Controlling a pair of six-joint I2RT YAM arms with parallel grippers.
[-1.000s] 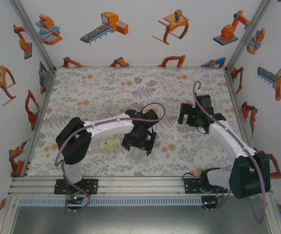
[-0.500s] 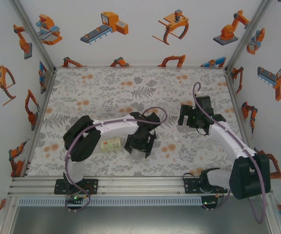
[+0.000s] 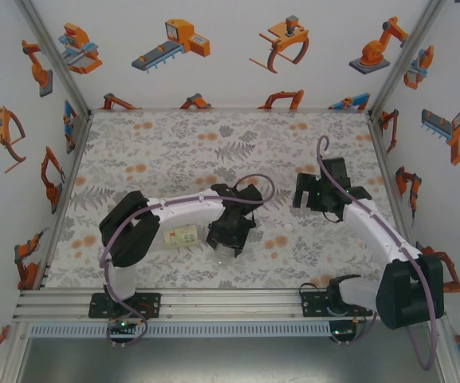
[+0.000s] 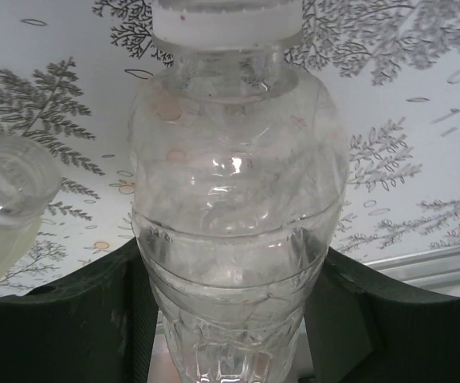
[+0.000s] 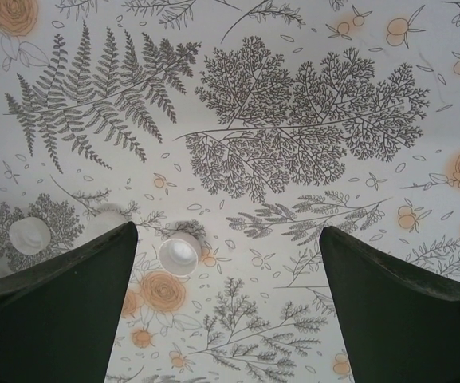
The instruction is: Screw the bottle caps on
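Left gripper (image 4: pixel 230 319) pinches unlabelled bottle (image 4: pixel 233 199) at waist — likely light, thin-walled, crushable | right gripper (image 5: pixel 228 231) wide; loose cap (image 5: pixel 178 254) at eight o'clock

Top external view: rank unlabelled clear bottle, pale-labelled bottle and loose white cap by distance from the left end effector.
1. Unlabelled clear plastic bottle: gripped in the left end effector.
2. Pale yellow-green-labelled clear bottle: lying just left.
3. Small white round plastic cap: loose, farther right.

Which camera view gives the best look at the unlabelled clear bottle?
The left wrist view: the unlabelled bottle appears large and sharp between the left gripper's fingers, white cap on. In the top external view it is a small clear patch under that gripper.
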